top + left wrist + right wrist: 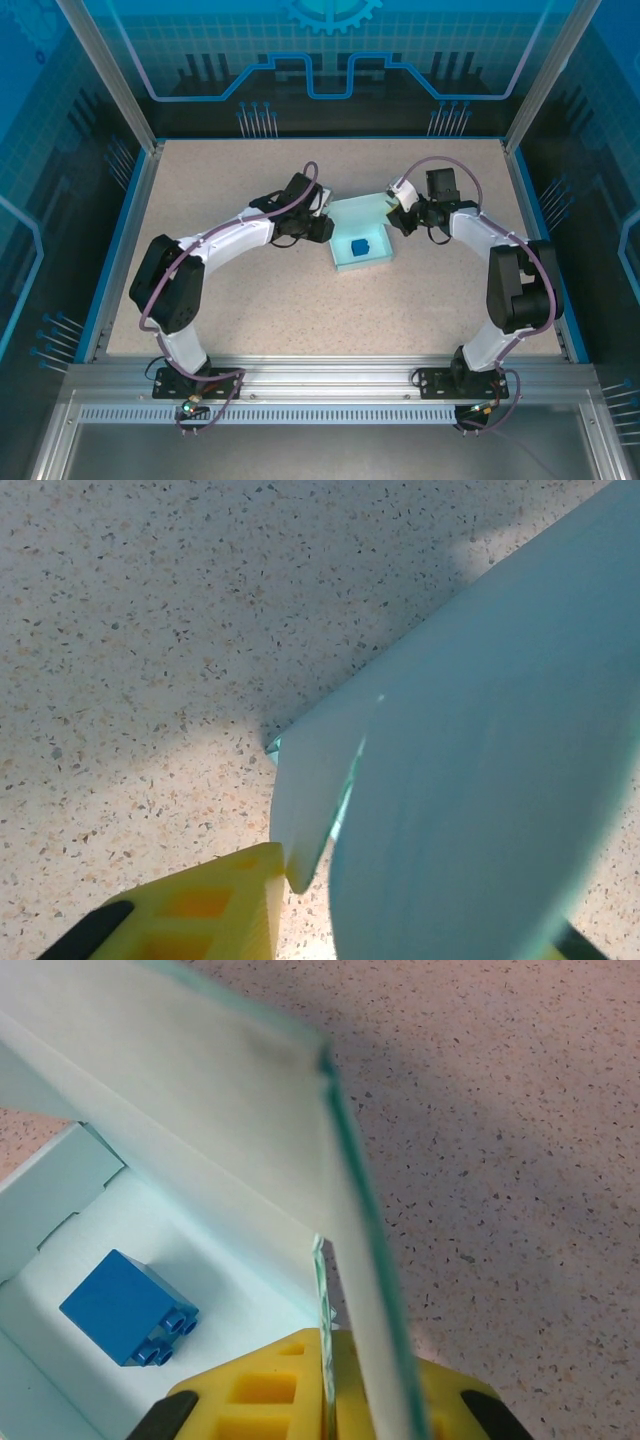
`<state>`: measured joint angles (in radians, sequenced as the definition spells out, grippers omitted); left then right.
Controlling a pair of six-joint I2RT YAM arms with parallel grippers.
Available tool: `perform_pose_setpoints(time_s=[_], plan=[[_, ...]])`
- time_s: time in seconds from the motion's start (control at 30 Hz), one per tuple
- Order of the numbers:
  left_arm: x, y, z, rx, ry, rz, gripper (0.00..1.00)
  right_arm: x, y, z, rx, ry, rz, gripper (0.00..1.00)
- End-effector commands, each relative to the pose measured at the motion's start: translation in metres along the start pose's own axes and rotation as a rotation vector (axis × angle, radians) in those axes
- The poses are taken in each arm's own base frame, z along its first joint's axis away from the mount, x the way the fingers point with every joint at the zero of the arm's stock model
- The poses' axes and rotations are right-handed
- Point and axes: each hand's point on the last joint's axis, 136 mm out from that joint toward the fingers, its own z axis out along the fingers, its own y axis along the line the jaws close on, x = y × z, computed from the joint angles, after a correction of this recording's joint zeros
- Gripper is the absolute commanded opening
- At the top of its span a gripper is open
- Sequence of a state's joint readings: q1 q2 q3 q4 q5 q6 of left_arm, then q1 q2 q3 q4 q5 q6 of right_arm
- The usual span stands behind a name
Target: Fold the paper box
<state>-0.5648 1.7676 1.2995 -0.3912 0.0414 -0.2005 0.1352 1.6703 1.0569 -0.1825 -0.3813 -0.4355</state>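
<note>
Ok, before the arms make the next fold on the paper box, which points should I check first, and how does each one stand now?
1. Grip of the right jaws on a wall of the paper box: ok. The wall's edge runs between the yellow pads, which are shut on it.
2. Grip of the left jaws on the opposite side: cannot tell. The card lies against one yellow finger, but the closing is hidden.
3. Position of the blue cube: ok. It rests on the box floor, apart from the held wall.
4. The two arms on opposite sides of the box, not crossing: ok.
</note>
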Motion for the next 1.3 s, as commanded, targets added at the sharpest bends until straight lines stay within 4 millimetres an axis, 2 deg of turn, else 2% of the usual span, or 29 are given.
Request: perform_pose_setpoints(time_s=[0.0, 0.33, 0.67, 0.83, 1.03, 1.27], plan=[[-0.008, 0.0, 0.001, -0.005, -0.012, 0.017, 0.26, -0.006, 0.004, 0.0, 0.003, 0.007, 0.005, 0.09], [-0.022, 0.007, 0.007, -0.048, -0.067, 0.014, 0.14, -0.014, 0.006, -0.006, 0.082, 0.016, 0.092, 0.02], [-0.048, 0.01, 0.002, -0.082, -0.172, -0.041, 0.05, -0.009, 0.007, -0.016, 0.377, 0.062, 0.331, 0.0], [-0.062, 0.015, 0.003, -0.111, -0.226, -0.079, 0.03, -0.012, 0.009, -0.01, 0.506, 0.043, 0.399, 0.0], [-0.077, 0.024, 0.01, -0.157, -0.295, -0.134, 0.01, -0.027, 0.006, 0.0, 0.588, -0.03, 0.468, 0.0], [-0.081, 0.031, 0.017, -0.187, -0.34, -0.162, 0.0, -0.042, 0.008, 0.014, 0.621, -0.077, 0.52, 0.0]])
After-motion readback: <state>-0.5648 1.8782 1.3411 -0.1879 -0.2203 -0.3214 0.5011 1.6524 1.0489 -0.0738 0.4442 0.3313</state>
